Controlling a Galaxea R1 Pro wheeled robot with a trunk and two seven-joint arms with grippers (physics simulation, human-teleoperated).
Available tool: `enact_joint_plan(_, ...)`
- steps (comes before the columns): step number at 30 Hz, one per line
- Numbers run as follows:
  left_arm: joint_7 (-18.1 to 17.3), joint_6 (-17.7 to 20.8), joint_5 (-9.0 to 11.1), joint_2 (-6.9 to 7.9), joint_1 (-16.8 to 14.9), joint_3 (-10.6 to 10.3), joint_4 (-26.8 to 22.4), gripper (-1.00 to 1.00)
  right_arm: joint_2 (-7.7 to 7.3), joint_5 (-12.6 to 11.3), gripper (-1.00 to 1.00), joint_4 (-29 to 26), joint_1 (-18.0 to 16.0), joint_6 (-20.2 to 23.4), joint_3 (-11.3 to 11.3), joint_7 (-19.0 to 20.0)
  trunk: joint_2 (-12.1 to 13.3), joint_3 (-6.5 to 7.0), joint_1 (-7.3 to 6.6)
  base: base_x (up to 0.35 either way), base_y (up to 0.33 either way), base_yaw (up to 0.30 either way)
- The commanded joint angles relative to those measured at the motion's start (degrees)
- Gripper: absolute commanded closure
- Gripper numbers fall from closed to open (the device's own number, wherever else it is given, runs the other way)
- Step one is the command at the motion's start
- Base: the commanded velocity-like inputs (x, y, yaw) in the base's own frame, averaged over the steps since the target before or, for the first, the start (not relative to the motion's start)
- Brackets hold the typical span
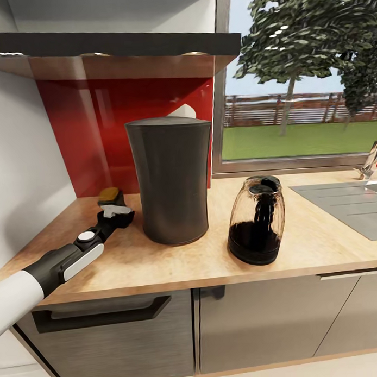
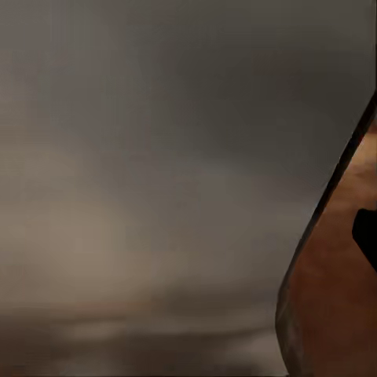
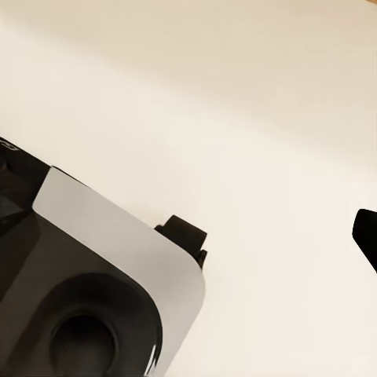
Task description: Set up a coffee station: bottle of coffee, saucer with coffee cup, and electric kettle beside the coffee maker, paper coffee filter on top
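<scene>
Bottle was held by left gripper on countertop.
Coffee maker was seen beside it; kettle further right.

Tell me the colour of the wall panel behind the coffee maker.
Glossy red, seen best in the head view: the panel behind the coffee maker.

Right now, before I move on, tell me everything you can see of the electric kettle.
The electric kettle stands upright on the countertop, to the right of the coffee maker with a clear gap between them. Its rounded body looks like clear glass, narrowing toward a black lid on top. The lower part is dark, down to a black base. A dark curved shape, probably the handle, shows through the glass. Nothing touches it but the countertop; the sink drainer lies further right.
</scene>
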Motion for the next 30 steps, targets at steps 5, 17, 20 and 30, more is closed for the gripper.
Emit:
enact_joint_plan(5, 0.47, -0.02, 0.37, 0.06, -0.11, -0.29, -0.13, -1.00, 0.03, 0.31, -1.00, -0.01, -0.03, -0.16, -0.41, 0.31, -0.03, -0.06, 0.00, 0.000, 0.000, 0.000)
enact_joint_plan(17, 0.47, -0.02, 0.37, 0.07, -0.10, -0.31, -0.14, -1.00, 0.01, 0.31, -1.00, -0.02, -0.03, -0.16, -0.41, 0.31, -0.03, -0.06, 0.00, 0.000, 0.000, 0.000)
enact_joint_plan(20, 0.47, -0.02, 0.37, 0.05, -0.11, -0.35, -0.15, -1.00, 0.03, 0.31, -1.00, -0.03, -0.03, -0.16, -0.41, 0.31, -0.03, -0.06, 0.00, 0.000, 0.000, 0.000)
enact_joint_plan(30, 0.47, -0.02, 0.37, 0.07, -0.10, -0.29, -0.15, -1.00, 0.04, 0.31, -1.00, -0.02, -0.03, -0.16, -0.41, 0.31, -0.03, -0.06, 0.00, 0.000, 0.000, 0.000)
